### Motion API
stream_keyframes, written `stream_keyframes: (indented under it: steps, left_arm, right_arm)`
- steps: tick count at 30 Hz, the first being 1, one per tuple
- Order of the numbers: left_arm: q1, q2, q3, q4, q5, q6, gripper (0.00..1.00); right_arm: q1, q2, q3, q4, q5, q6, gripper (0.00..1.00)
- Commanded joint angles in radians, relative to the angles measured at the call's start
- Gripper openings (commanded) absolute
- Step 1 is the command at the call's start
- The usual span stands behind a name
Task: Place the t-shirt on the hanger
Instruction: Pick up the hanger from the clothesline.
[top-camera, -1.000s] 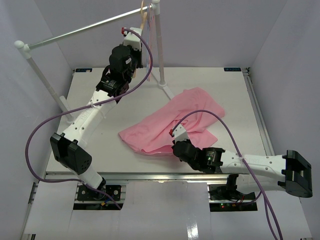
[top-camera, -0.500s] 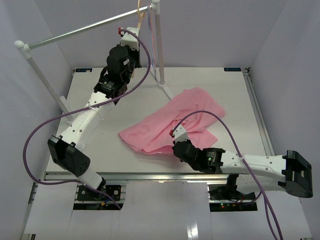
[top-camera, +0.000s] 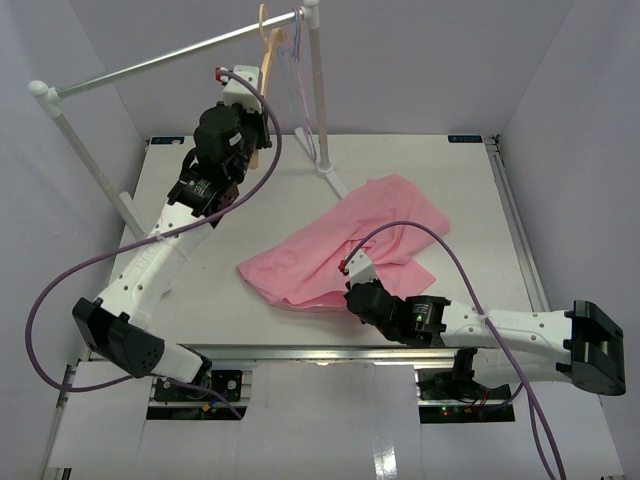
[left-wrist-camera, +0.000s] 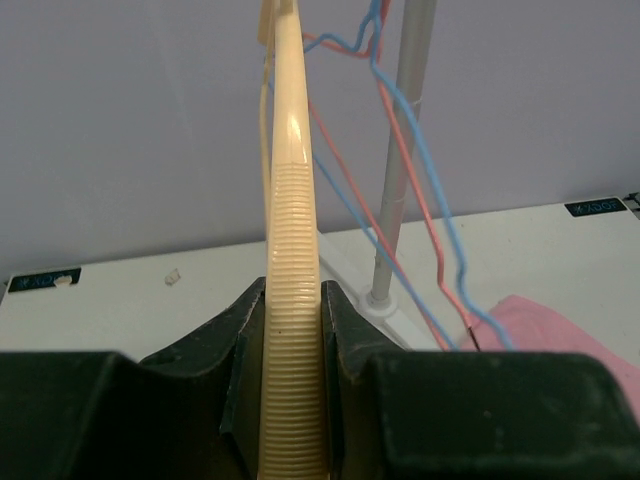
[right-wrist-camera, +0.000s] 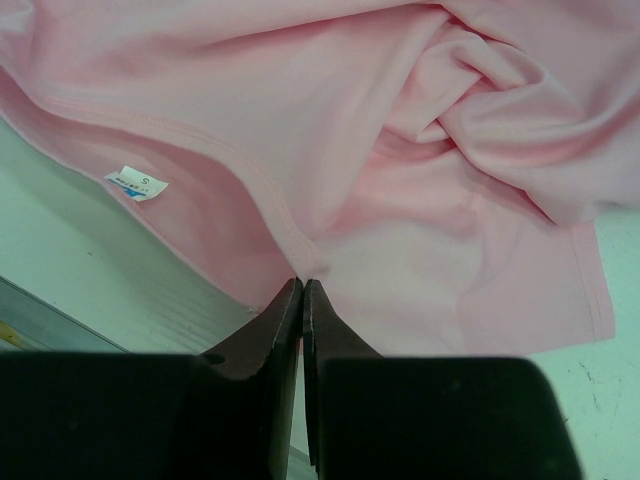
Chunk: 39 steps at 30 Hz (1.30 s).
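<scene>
Left wrist view: left jaws clamp the hanger (left-wrist-camera: 293, 300) above the far edge of the counter (top-camera: 200, 290); right wrist view: right jaws pinch the t-shirt (right-wrist-camera: 400, 150) mid-counter. Pulling the hanger free could snag the neighbouring wire hangers (left-wrist-camera: 435, 200).

The white bench (top-camera: 470, 190) fills the middle of the frame. A pink t-shirt (top-camera: 330, 255) lies crumpled on it, right of centre. A clothes rack stands on it by its far foot (top-camera: 326, 166) at upper centre and its left foot (top-camera: 127, 212) at the left edge.
</scene>
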Motion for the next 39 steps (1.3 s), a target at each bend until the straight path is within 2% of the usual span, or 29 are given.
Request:
stream_keyframes:
  steps: [1,8,17,24,26,34,39]
  left_arm:
    - [0.003,-0.145,-0.099,-0.061,0.011,-0.084,0.0]
    - [0.002,-0.32,-0.251,-0.107,0.017,-0.122,0.0]
    - [0.002,-0.431,-0.31,-0.091,0.004,-0.054,0.0]
    - [0.002,-0.322,-0.249,-0.05,-0.093,0.006,0.0]
    - [0.004,-0.283,-0.211,-0.045,-0.135,0.0,0.0]
    - [0.008,-0.182,-0.181,0.04,-0.146,-0.024,0.0]
    - [0.037,-0.109,-0.131,-0.003,-0.205,-0.076,0.0]
  right_arm:
    - [-0.001,-0.009,0.005,0.034,0.007,-0.011,0.08]
    - [-0.003,-0.006,0.005,0.034,0.017,-0.016,0.08]
    - [-0.004,0.002,0.005,0.034,0.035,-0.018,0.08]
    - [-0.007,0.011,0.006,0.034,0.04,-0.019,0.08]
    - [-0.007,0.013,0.006,0.034,0.041,-0.019,0.08]
    - [-0.012,0.024,0.008,0.034,0.042,-0.019,0.08]
    - [-0.014,0.028,0.009,0.034,0.041,-0.021,0.08]
